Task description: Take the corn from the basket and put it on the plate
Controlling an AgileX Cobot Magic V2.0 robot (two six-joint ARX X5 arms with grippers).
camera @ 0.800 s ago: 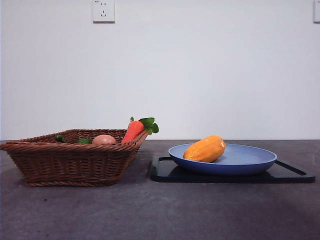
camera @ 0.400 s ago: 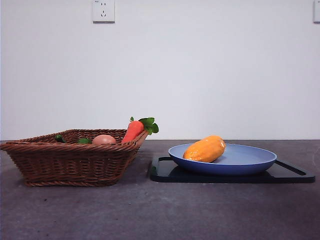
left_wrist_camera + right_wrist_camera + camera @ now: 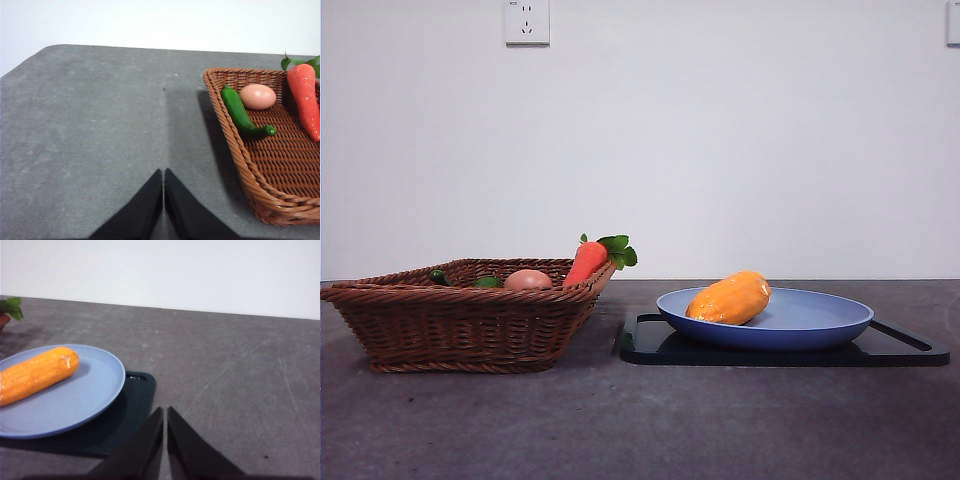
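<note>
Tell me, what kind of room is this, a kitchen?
Probably a test bench, not a kitchen: a bare grey table against a plain white wall with a socket, holding a basket and corn on a plate.

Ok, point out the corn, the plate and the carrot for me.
corn (image 3: 729, 298): front view, middle of the cob.
plate (image 3: 825, 318): front view, bare blue rim right of the cob.
carrot (image 3: 305, 97): left wrist view, middle of its orange body.
</note>
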